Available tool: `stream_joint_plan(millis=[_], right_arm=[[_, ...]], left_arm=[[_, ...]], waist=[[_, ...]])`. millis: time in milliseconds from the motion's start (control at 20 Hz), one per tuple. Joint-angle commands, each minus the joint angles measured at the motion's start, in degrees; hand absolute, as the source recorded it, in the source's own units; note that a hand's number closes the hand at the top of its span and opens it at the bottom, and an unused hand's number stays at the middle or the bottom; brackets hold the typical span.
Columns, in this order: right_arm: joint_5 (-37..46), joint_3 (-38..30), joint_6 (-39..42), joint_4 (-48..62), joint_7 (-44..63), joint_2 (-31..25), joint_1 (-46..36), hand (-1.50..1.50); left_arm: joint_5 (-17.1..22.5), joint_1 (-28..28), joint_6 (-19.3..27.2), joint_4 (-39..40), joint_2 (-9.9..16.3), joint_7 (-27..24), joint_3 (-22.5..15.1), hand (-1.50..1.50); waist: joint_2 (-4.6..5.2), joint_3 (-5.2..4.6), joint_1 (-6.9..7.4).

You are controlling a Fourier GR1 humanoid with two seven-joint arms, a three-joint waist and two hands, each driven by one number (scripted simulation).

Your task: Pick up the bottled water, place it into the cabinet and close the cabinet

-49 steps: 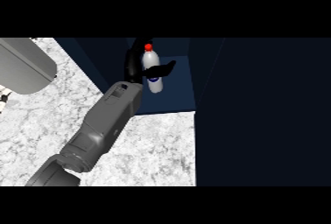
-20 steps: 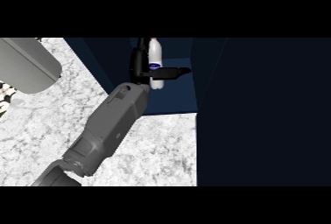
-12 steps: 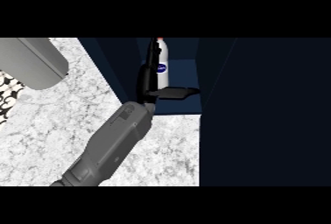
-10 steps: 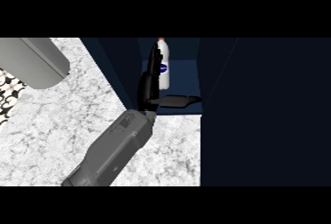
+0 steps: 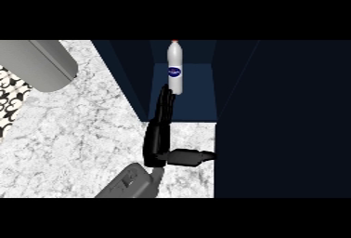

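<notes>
You see the bottle (image 5: 176, 67) standing upright inside the open cabinet (image 5: 195, 100), around the middle of its dark blue shelf. One hand (image 5: 160, 135) reaches from the marble table (image 5: 75, 135) toward the cabinet, and its fingers (image 5: 165, 100) are stretched straight with the tips just at the bottom of the bottle, holding nothing, while the thumb points sideways to the cabinet's dark wall. Which hand it is you cannot tell, and the other one does not show.
</notes>
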Motion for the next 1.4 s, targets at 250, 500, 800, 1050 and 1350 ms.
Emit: stream_joint_plan(millis=[250,500,800,1050,1350], right_arm=[[3.1,0.2,1.9,-9.4,3.3,-1.1,1.7,1.5],[3.9,2.9,5.1,-11.7,4.6,-1.0,3.5,1.5],[7.2,6.3,12.4,-8.7,5.0,-4.9,2.7,1.5],[6.0,8.0,12.9,-16.5,5.6,-5.4,3.8,1.5],[8.6,11.1,14.0,-17.2,4.8,-4.4,1.6,1.5]], left_arm=[[-3.7,16.2,-0.4,-20.0,8.4,2.3,-10.6,1.5],[-3.3,19.9,-2.5,-26.7,17.0,3.7,-7.1,1.5],[-1.2,27.2,-7.0,-32.9,27.5,1.7,-3.1,1.5],[1.7,31.8,-11.5,-34.8,32.2,-1.2,0.9,1.5],[7.7,36.8,-16.4,-40.7,36.7,-2.3,6.9,-1.5]], waist=[[-0.03,0.01,-0.02],[0.12,0.01,-0.6],[-0.12,-0.01,0.14],[-0.38,-0.25,-0.42],[-0.53,-0.32,-0.14]])
